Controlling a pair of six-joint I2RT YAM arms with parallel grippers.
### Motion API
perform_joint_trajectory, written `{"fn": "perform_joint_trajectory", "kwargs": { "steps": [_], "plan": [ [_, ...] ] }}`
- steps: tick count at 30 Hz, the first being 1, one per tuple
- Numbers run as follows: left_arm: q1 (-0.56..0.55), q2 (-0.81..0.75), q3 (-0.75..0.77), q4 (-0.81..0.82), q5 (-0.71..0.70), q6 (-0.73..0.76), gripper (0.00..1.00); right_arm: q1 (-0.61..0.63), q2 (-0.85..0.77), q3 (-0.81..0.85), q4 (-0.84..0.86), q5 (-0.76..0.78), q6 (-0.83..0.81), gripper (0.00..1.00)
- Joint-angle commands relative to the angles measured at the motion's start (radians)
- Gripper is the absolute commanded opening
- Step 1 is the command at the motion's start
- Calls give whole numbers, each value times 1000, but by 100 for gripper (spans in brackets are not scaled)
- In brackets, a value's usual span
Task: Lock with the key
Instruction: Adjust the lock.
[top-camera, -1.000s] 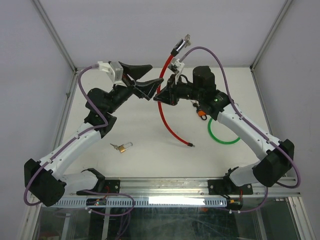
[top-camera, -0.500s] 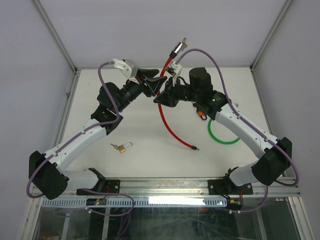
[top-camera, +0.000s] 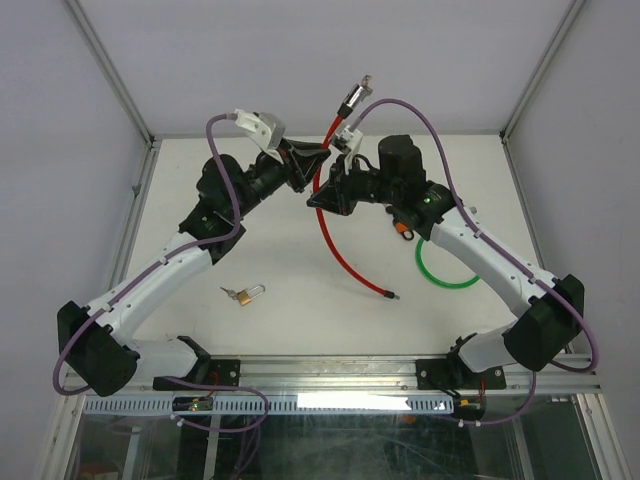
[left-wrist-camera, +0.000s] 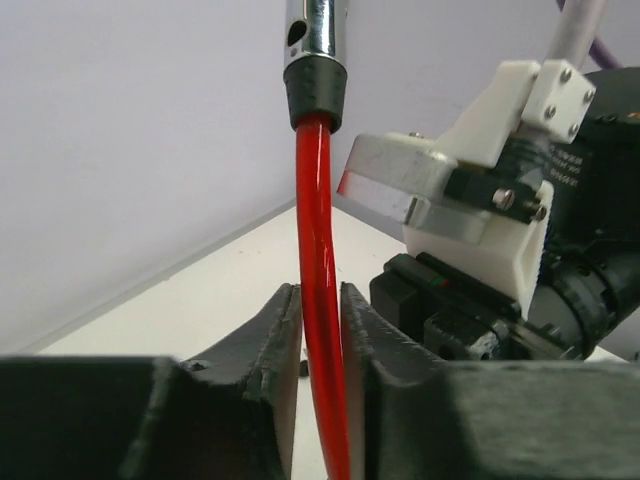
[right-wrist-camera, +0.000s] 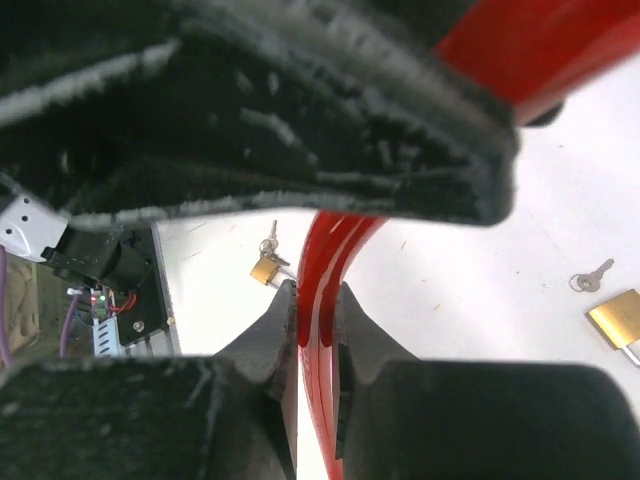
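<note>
So the red cable (left-wrist-camera: 318, 250) is up in the air, pinned between both arms over the back half of the counter (top-camera: 300, 320). Its long axis runs roughly back-to-front. The metal head (top-camera: 356, 94) points up and away toward the back wall. From there the cable bows down past the jaws, and its far tip (top-camera: 391, 295) rests on the counter, pointing to the near right.

The little brass padlock (top-camera: 246, 294) lies flat on the counter, well apart from all that and near the left arm. Its shackle points right and the key (top-camera: 230, 291) sticks out on the left.

What changed: a second ago the left jaws were spread wide and sat off to the left of the cable. Now that arm has swung in to the right and the jaws have come together around the cable. The cable's lower tip has also drifted a bit to the right.

In the wrist view the left jaws are down to a narrow slot with the cable pinched in it just below the head, and I can't see any gap on either side. The right jaws are clamped on the cable too, right beside the left ones, almost nose to nose.
</note>
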Motion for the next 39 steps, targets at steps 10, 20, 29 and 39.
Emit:
{"fn": "perform_joint_trajectory", "kwargs": {
  "steps": [10,20,29,39],
  "plan": [
    [35,57,216,-56,184,71,0,6,-102,147,-37,-33,-158,0],
    [35,76,192,-36,205,22,30,8,-93,201,-80,58,-161,0],
    [33,109,221,-51,229,42,1,10,-96,189,-82,44,-185,0],
    [152,124,300,-27,473,-118,0,-127,-252,119,-159,-275,-320,66]
  ]
}}
